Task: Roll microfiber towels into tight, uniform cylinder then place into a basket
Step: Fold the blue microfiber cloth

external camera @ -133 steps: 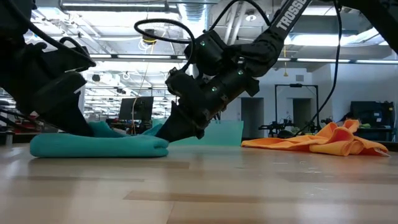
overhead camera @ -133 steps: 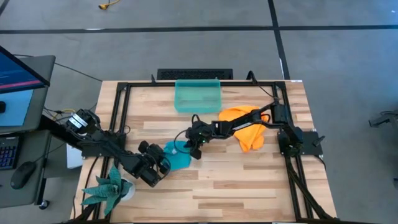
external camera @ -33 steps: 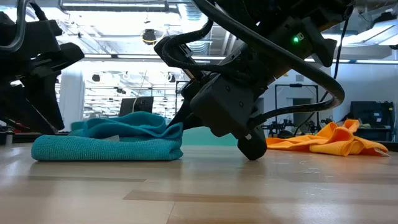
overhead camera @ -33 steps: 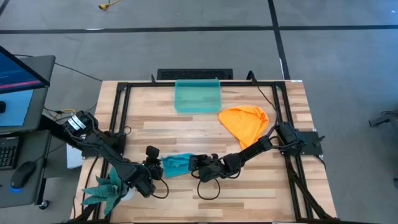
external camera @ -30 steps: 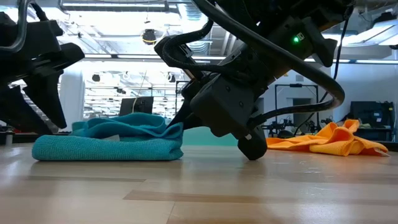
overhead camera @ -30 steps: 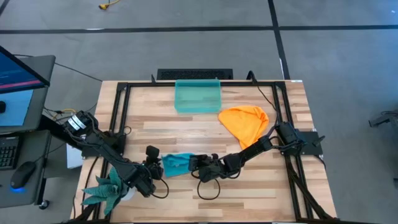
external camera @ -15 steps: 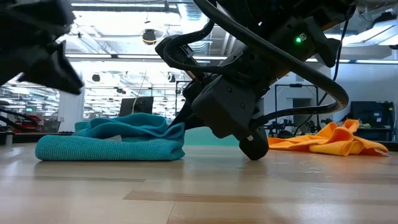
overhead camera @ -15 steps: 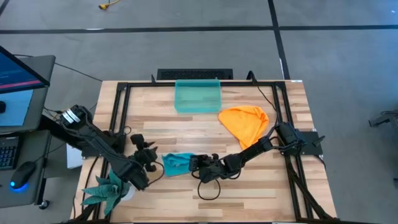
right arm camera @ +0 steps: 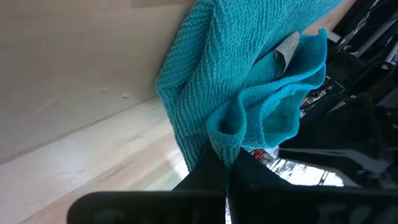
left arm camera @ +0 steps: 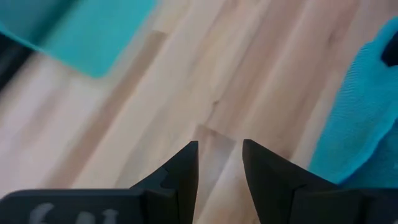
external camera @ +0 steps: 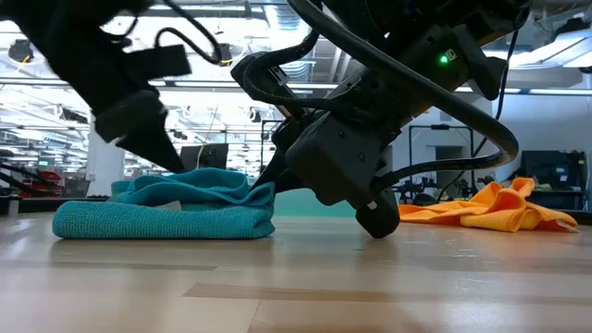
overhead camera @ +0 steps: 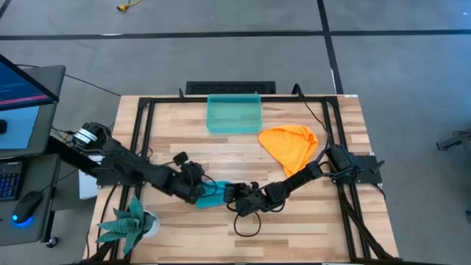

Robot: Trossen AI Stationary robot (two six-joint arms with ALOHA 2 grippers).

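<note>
Teal towel (overhead camera: 211,193) sits bunched on the bench (overhead camera: 294,228), near-centre, partly folded over itself — not a cylinder. In the low view it's a flat lower layer with a loose rumpled fold on top (external camera: 176,208).

Right hand (overhead camera: 229,193) is low at the towel's right end, fingers pressed together and pinching a fold of the teal cloth; the wrist view shows the fold caught right at the fingertips (right arm camera: 219,163).

Left hand (overhead camera: 197,191) is over the towel's left end. Its fingers (left arm camera: 180,174) are spread with only bare wood between them, teal cloth just off to one side — gripping nothing.

Orange towel (overhead camera: 291,148) lies crumpled, well apart, right of centre and farther back. Basket (overhead camera: 234,114) stands at the far edge, middle of the bench, just left of the orange towel, no towel in it.

Potted plant (overhead camera: 126,224) at the near-left corner.
</note>
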